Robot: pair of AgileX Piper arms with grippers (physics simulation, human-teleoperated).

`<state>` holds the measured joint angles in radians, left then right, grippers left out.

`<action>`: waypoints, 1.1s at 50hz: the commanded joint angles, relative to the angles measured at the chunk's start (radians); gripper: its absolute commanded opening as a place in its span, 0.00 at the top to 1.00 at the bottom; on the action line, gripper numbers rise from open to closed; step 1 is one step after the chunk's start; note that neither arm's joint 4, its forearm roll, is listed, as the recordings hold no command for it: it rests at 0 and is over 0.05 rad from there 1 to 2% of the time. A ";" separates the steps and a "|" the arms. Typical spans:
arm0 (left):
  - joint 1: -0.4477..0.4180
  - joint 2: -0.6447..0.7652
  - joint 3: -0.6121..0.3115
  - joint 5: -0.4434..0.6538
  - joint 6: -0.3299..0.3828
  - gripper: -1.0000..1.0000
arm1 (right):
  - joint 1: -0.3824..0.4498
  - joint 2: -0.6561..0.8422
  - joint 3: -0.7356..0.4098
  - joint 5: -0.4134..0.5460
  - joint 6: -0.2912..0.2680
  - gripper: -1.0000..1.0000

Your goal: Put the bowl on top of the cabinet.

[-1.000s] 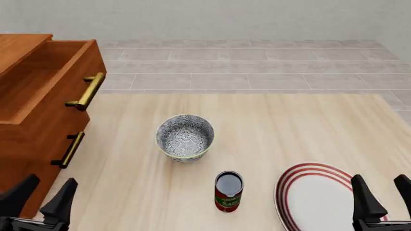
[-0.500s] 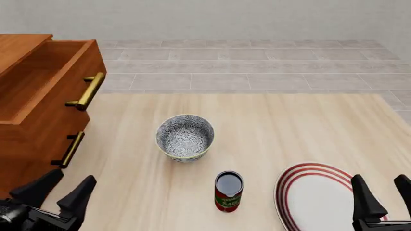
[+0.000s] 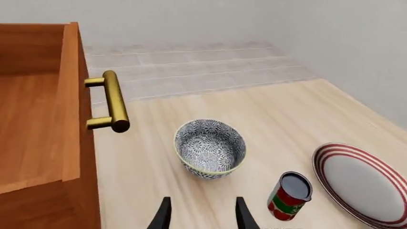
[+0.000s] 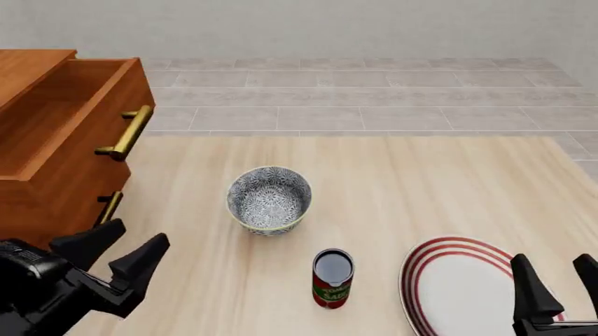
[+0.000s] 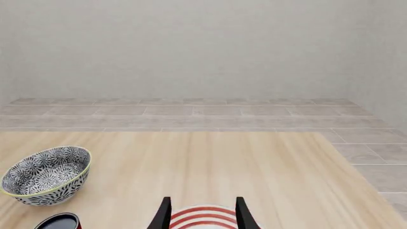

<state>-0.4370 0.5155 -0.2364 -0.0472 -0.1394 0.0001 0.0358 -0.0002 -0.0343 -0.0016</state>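
Left wrist: empty left gripper (image 3: 198, 213) spread open, blue-grey floral bowl (image 3: 210, 148) just ahead, reddish-brown wooden cabinet (image 3: 39, 138) alongside. Front: bowl (image 4: 269, 199) apart from tomato can (image 4: 332, 278); risk of knocking the brass handle (image 4: 126, 132). Right wrist: right gripper (image 5: 201, 213) apparently open, idle.

Light bright, even, diffuse in all three views; no clear source direction. Shadows very weak: only faint soft dark patch under bowl (image 4: 269, 199) and can (image 4: 332, 278) on surface (image 4: 421, 189). No glare; small soft shine on brass handle (image 3: 113, 101). All sharp, no blur, no out-of-focus part. No visible distortion at edges; lines stay straight. Clean render look, no noise.
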 commanded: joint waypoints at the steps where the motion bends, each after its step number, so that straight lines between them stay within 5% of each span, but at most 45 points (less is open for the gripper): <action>1: -0.049 0.106 -0.056 -0.005 -0.018 0.00 | 0.000 0.000 0.000 0.000 0.000 0.00; 23: -0.052 0.238 -0.196 -0.004 0.005 0.00 | 0.000 0.000 0.000 0.000 0.000 0.00; 35: 0.019 0.243 -0.280 0.042 -0.005 0.00 | 0.000 0.000 0.000 0.000 0.000 0.00; 55: 0.004 0.306 -0.295 0.037 0.032 0.00 | 0.000 0.000 0.000 0.000 0.000 0.00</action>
<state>-0.4264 0.7953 -0.5226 -0.0115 -0.1284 0.0000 0.0358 -0.0002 -0.0343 -0.0016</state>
